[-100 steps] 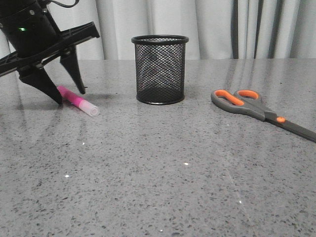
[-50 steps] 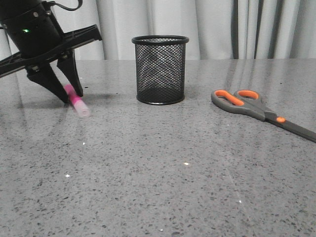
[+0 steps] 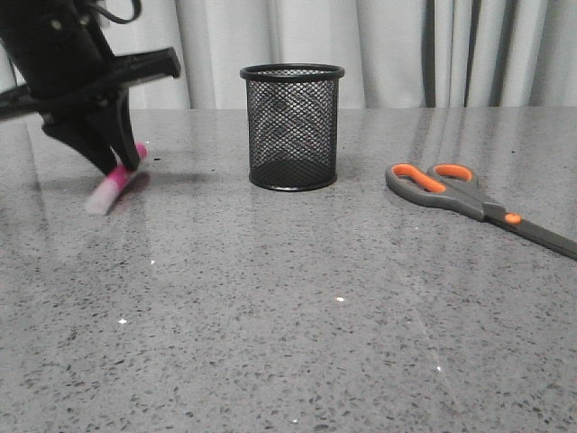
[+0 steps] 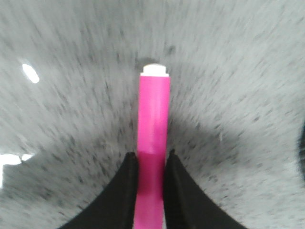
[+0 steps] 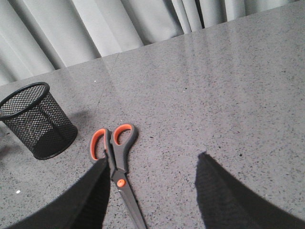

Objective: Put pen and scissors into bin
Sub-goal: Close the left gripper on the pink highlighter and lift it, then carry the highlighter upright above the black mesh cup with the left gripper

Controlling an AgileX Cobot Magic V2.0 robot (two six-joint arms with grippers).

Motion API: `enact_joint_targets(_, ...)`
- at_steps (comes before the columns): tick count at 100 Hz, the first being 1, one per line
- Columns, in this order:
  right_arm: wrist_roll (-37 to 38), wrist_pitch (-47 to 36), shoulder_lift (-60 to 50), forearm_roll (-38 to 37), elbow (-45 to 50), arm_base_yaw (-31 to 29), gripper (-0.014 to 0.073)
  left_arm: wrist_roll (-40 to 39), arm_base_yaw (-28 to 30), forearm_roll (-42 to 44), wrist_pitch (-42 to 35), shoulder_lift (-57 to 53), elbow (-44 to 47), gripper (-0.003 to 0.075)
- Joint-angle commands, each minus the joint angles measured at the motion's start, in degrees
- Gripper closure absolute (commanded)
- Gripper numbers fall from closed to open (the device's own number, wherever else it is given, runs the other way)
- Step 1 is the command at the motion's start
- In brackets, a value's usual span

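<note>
My left gripper [image 3: 110, 162] is shut on the pink pen [image 3: 114, 179] at the far left of the table, left of the bin [image 3: 292, 126]. The pen slants down to the left, its whitish cap end low near the table. In the left wrist view the pen [image 4: 153, 119] runs straight out from between the closed fingers [image 4: 127, 186]. The scissors [image 3: 469, 203] lie flat at the right, handles toward the bin. My right gripper [image 5: 152, 164] is open above the table; the scissors [image 5: 116, 167] lie by its left finger. The bin [image 5: 35, 121] stands upright and looks empty.
Grey curtains [image 3: 397, 50] hang behind the speckled grey table [image 3: 297, 316]. The table's far edge runs just behind the bin.
My left gripper closed on the pen and swung it round: its cap end pointed right on the table, now it points down-left. The scissors and bin have not moved.
</note>
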Motion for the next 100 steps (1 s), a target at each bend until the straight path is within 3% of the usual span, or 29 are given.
enact_joint_targets(1, -0.4, -4.1, 0.9, -0.3, -2.1, -0.4, 0.0233, 1.3, -0.2, 0.5, -7.4, -7.2, -2.3, 0.0741)
enact_joint_targets(25, -0.4, -4.0, 0.9, -0.3, -2.1, -0.4, 0.0233, 7.9, -1.9, -2.2, -21.8, -16.8, -2.3, 0.0741)
enact_joint_targets(50, -0.4, -4.0, 0.9, -0.3, -2.1, -0.4, 0.0233, 25.9, -11.2, -12.7, -31.6, -18.5, -2.3, 0.0741)
enact_joint_targets(67, -0.4, -3.9, 0.9, -0.3, -2.1, -0.4, 0.0233, 26.3, -16.1, -12.6, -36.2, -16.4, -2.3, 0.0741)
enact_joint_targets(100, -0.4, -3.5, 0.9, -0.3, -2.1, -0.4, 0.0233, 26.3, -19.1, -19.0, -40.7, -10.3, -2.3, 0.0741)
